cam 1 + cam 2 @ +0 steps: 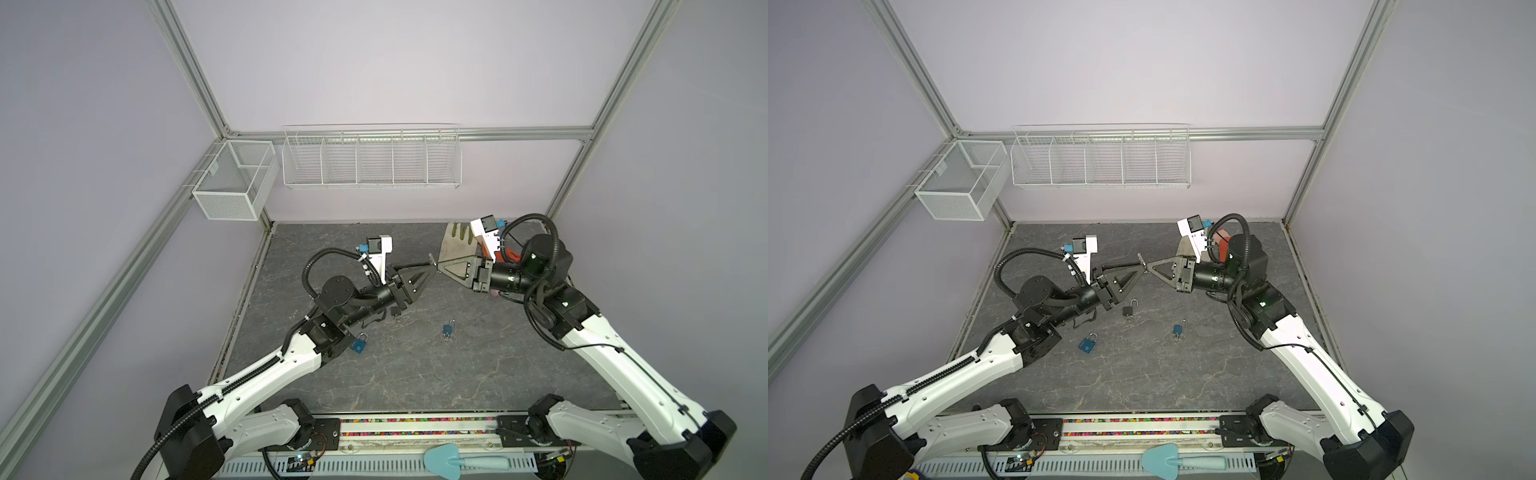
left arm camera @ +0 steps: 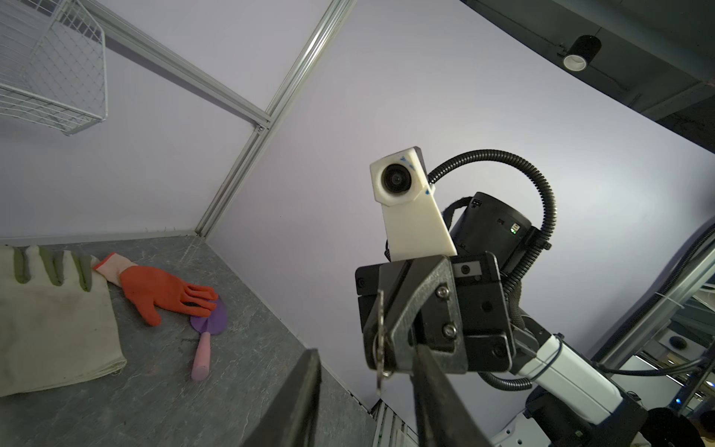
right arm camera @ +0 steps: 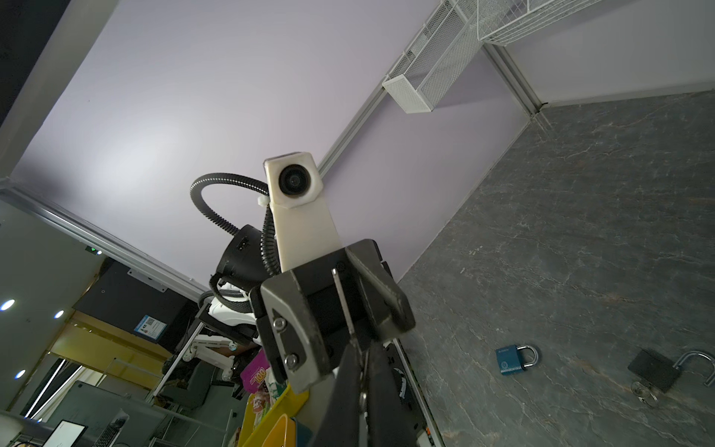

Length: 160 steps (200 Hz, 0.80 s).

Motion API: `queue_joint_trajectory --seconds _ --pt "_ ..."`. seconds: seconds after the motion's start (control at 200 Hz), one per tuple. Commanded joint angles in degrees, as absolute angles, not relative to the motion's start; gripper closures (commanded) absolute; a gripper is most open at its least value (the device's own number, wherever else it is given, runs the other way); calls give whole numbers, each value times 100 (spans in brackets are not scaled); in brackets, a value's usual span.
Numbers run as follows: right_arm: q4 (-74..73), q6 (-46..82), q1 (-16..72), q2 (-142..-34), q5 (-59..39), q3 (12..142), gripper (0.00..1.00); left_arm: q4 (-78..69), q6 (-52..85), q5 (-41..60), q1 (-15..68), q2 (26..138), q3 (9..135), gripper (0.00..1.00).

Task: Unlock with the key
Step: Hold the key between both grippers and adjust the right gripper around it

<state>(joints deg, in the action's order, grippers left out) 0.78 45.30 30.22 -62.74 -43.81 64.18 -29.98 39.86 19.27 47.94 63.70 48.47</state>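
The right gripper [image 1: 1152,266] is pinching the key [image 2: 381,321] in mid-air, with the left gripper [image 1: 432,267] facing it tip to tip.
The left gripper's jaws are standing narrowly apart with the key's blade between them; I cannot tell whether they are touching it. Below, on the table [image 1: 1142,374], a black lock [image 3: 654,369] is lying with its shackle open. A blue lock [image 3: 510,360] is lying shut near it, its print too small to read. A second blue lock [image 1: 1178,330] is lying apart. The wall [image 1: 1142,83] is standing well clear, and bare table is lying open toward the front.
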Motion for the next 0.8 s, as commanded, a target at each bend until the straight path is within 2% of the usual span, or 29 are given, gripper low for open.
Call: queue_joint_trajectory --seconds 0.0,0.31,0.63,0.795 --pt "309 4289 3061 -6178 -4564 6478 94 -2601 4048 1952 4568 6224 5089 60" --pt "726 4031 3101 -6284 -4602 6590 94 -2597 4140 2660 4462 6451 5315 64" --pt "982 3853 3105 -6368 -4598 6672 93 -2502 4175 2716 4447 6585 5431 80" --pt "1034 3799 3111 -6370 -4558 6722 93 -2531 4270 2770 4442 6687 5449 83"
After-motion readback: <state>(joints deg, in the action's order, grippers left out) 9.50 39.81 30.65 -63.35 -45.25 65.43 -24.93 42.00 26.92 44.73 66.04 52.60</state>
